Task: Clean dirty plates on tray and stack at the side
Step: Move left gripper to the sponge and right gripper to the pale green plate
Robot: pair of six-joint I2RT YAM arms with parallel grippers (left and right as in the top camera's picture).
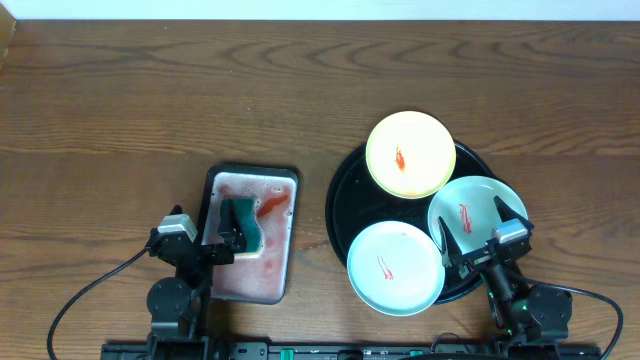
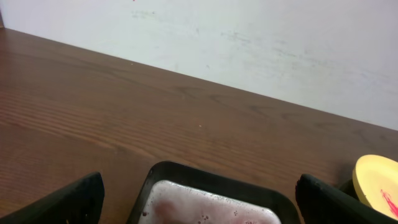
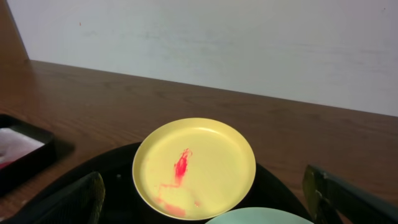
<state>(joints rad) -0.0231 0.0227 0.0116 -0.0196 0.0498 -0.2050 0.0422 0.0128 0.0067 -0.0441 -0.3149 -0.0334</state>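
1. Overhead: the yellow plate [image 1: 411,153] and two mint plates [image 1: 395,267] sit red-smeared on the black tray [image 1: 338,200]. The left gripper [image 1: 228,232] gapes over the sponge tray [image 1: 250,285], and the right gripper [image 1: 478,228] gapes over the right-hand mint plate.
2. Left wrist: jaws wide, empty.
3. Right wrist: jaws wide, empty, with the yellow plate ahead.

Glossy plastic plates [image 1: 410,153]; matt wood table [image 1: 150,100]

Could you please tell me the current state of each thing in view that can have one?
black tray: holds all three plates.
yellow plate: on black tray, red smear.
right mint plate: on black tray, red smear.
near mint plate: on black tray, red smear.
small tray: foamy, red-stained.
sponge: in small tray.
left gripper: open, empty.
right gripper: open, empty.
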